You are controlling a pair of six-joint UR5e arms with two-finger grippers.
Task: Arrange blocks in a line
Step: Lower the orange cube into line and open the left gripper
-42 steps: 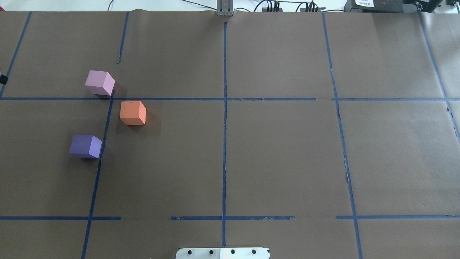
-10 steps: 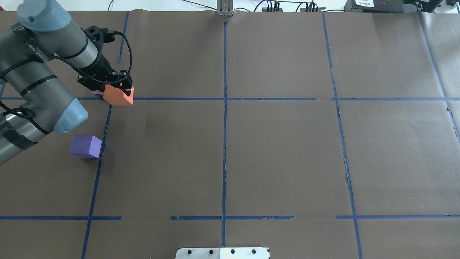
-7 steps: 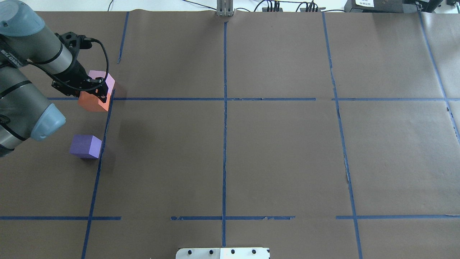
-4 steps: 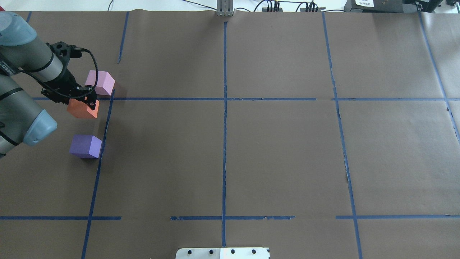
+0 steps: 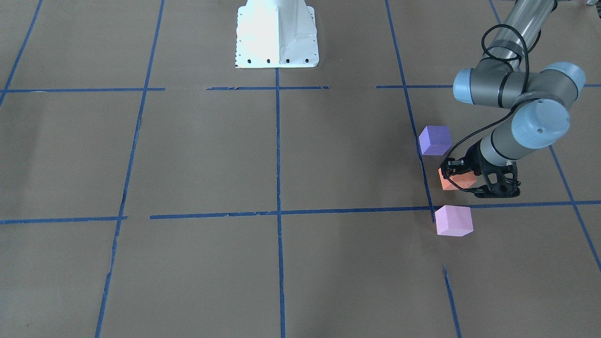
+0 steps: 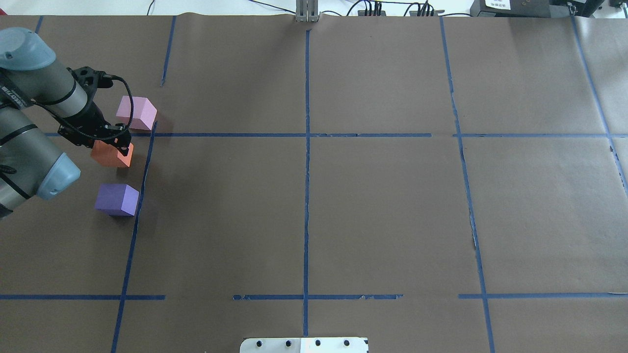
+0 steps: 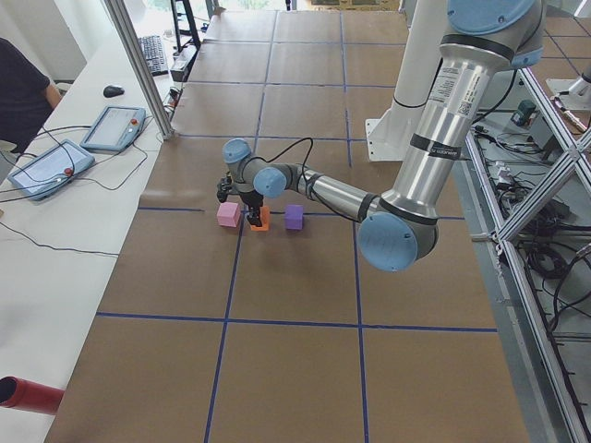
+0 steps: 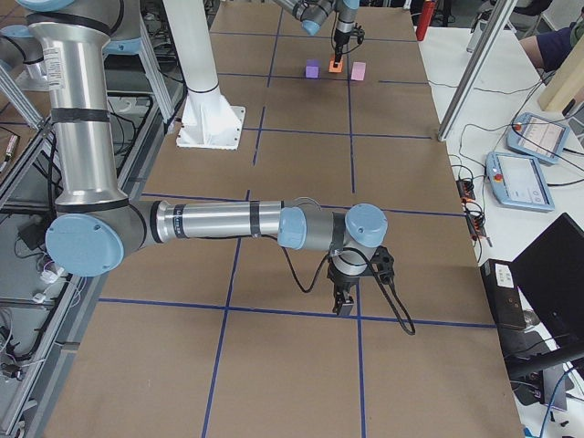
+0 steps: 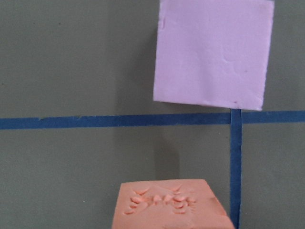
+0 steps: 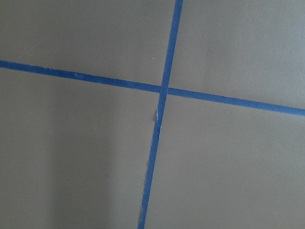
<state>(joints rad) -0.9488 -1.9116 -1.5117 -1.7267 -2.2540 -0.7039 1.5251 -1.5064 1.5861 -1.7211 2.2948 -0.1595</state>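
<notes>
A brown paper-covered table (image 6: 382, 220) is marked into squares with blue tape (image 6: 306, 196). The left arm (image 6: 29, 127) reaches in over the table's left side. The right arm (image 8: 219, 222) stretches low over the paper far from the blocks. The left gripper (image 6: 114, 145) points down, its fingers closed only to a block's width and clamped on the sides of the orange block (image 6: 110, 156). That block sits between the pink block (image 6: 137, 112), farther from the robot, and the purple block (image 6: 117, 199), nearer to it, apart from both. The three make a rough line beside a tape strip. I cannot tell whether the orange block touches the paper, because the gripper hides part of its top. The right gripper (image 8: 345, 306) appears only in a side view, so I cannot tell how far open it is.
</notes>
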